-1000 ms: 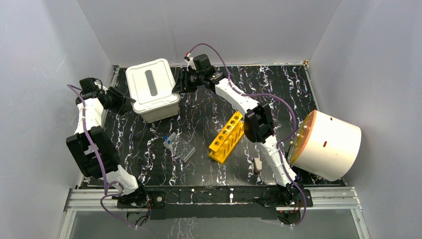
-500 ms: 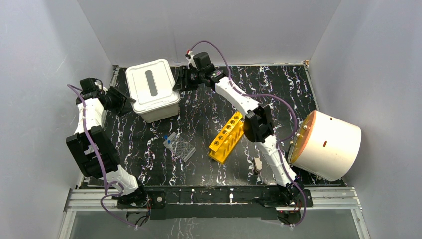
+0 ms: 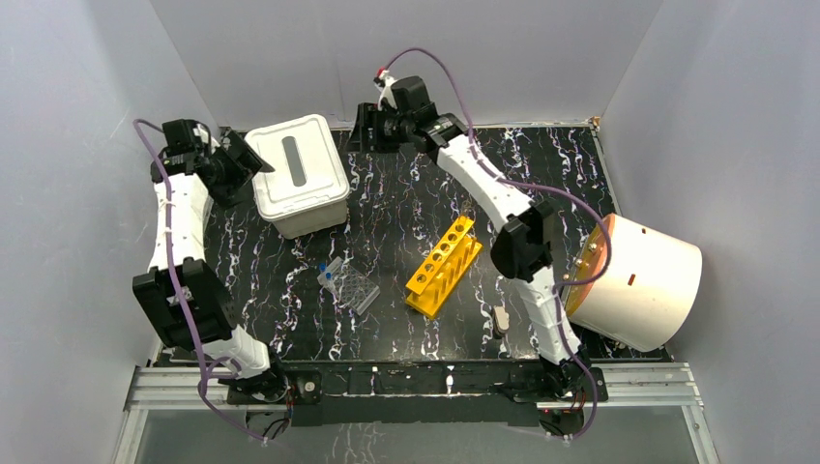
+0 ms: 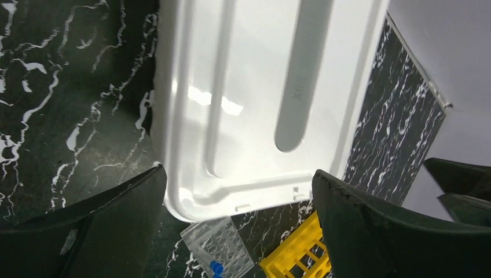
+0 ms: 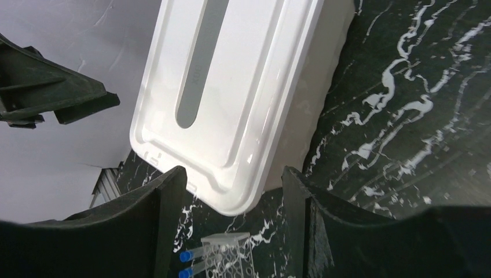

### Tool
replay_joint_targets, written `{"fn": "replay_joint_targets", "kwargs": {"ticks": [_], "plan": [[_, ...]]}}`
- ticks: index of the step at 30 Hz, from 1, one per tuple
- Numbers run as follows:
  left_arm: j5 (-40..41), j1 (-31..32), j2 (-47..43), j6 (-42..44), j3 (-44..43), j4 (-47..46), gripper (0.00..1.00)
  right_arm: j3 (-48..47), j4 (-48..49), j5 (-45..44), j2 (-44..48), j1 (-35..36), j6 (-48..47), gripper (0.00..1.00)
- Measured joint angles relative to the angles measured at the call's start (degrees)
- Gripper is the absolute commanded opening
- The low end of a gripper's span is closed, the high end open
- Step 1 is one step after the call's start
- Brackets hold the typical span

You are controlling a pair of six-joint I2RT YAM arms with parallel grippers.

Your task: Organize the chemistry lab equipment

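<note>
Both my pincers are spread wide and hold nothing. My left pincer (image 3: 247,162) hangs at the far left corner of the beige bin (image 3: 309,217). My right pincer (image 3: 361,135) is just off its far right corner. Each wrist view looks down on the white lid (image 4: 243,87) between my open fingers. The lab gear I am meant to sort lies well apart from both. The yellow rack (image 3: 443,266) sits near the middle of the desk (image 3: 406,198). The clear tray (image 3: 353,288) is beside it on the left, with two blue caps (image 3: 327,275) at its edge.

What worries me is the bin. I judge that closing on the lid rim from two sides could pop one side loose and leave the lid skewed, because the glossy edge gives my fingers little to bite. Pressing unevenly could also make the whole bin slide or tip toward the near side, where the tray and rack lie in its path. My two pincers face each other across a narrow span, so a careless reach inward could knock them together. I cannot tell whether either finger already touches the plastic.

As for writing, the long slot (image 4: 301,75) in the lid carries a short line of faint raised marks that are too blurred to read. I see no label on the rack, the tray or the white drum (image 3: 643,282).
</note>
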State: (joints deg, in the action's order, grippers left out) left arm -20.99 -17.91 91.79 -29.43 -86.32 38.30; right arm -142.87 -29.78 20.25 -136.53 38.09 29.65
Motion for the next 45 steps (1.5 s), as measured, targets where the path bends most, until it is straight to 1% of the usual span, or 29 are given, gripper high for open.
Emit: {"fn": "replay_joint_targets", "kwargs": {"ticks": [5, 10, 16, 19, 22, 25, 28, 31, 33, 34, 37, 40, 45], "plan": [[1.8, 6.3, -4.4, 2.9, -0.3, 1.4, 0.98, 7.4, -3.3, -6.6, 12.1, -1.0, -4.3, 0.73], [1.5, 11.4, -9.4, 4.8, -0.3, 1.5, 0.98, 14.6, -7.6, -17.3, 25.4, -3.2, -9.1, 0.76], [0.7, 12.8, -15.6, 5.3, 1.0, 0.0, 0.98, 21.0, -11.9, -29.6, 37.1, -6.8, -12.5, 0.76], [1.3, 12.8, -18.0, 4.3, 1.7, -0.8, 0.98, 26.8, -12.9, -34.8, 42.5, -8.7, -12.7, 0.76], [2.6, 12.8, -20.8, 3.1, 2.7, -1.8, 0.98, 34.6, -13.9, -39.0, 47.6, -9.8, -12.2, 0.76], [5.4, 12.9, -23.7, 2.0, 2.8, -1.5, 0.98, 40.9, -15.3, -40.9, 50.8, -11.6, -10.8, 0.76], [9.1, 13.2, -27.1, 1.3, 2.8, -0.1, 0.98, 45.2, -16.5, -41.9, 53.7, -15.1, -9.7, 0.80], [12.7, 13.3, -31.4, 1.1, 2.8, 1.7, 0.98, 50.2, -17.0, -45.0, 58.8, -17.7, -9.5, 0.90], [15.0, 13.4, -35.0, 1.3, 2.5, 3.7, 0.98, 52.4, -17.2, -46.8, 62.9, -17.9, -9.7, 0.97], [16.1, 13.4, -36.3, 1.4, 2.0, 4.9, 0.98, 53.0, -17.2, -47.4, 64.5, -17.8, -9.9, 0.98], [19.5, 13.4, -39.2, 2.2, -1.6, 9.1, 0.98, 53.9, -17.2, -49.7, 70.3, -17.7, -10.5, 0.99], [21.7, 13.4, -41.1, 2.8, -4.2, 12.1, 0.98, 53.9, -16.7, -51.6, 74.2, -17.7, -11.0, 0.99], [23.9, 13.5, -41.7, 3.0, -4.9, 16.7, 0.98, 53.9, -16.7, -53.1, 78.5, -17.7, -12.2, 0.99]]}}
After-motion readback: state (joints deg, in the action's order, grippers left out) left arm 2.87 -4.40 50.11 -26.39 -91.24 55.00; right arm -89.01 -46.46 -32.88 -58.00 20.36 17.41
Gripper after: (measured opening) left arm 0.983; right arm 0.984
